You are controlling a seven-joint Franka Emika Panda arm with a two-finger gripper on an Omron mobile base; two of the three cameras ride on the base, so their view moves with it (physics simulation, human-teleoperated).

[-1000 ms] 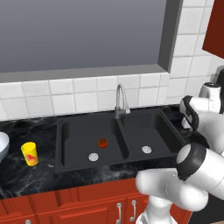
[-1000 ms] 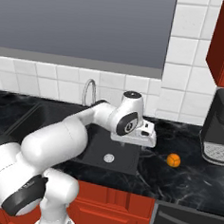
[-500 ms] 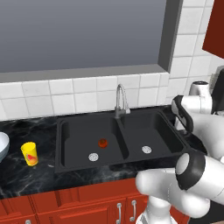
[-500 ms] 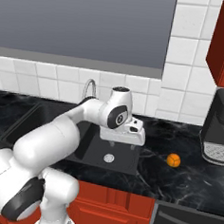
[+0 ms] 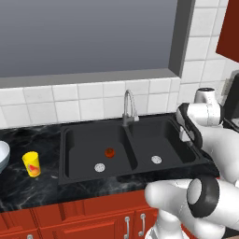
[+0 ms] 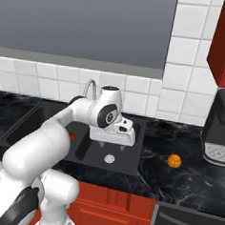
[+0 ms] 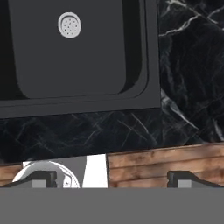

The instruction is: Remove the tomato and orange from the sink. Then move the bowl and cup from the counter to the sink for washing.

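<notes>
Arm: glossy white rounded shells, dark grey-black joint rings and end caps, blocky white hand (image 6: 116, 132) at the wrist, two small dark finger tips (image 7: 41, 178) with square ends.

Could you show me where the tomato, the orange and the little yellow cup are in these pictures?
tomato (image 5: 109, 152): left base view, middle of the dark red ball in the left basin.
orange (image 6: 173, 161): right base view, middle of the ball on the counter.
cup (image 5: 31, 164): left base view, its yellow side wall.
</notes>
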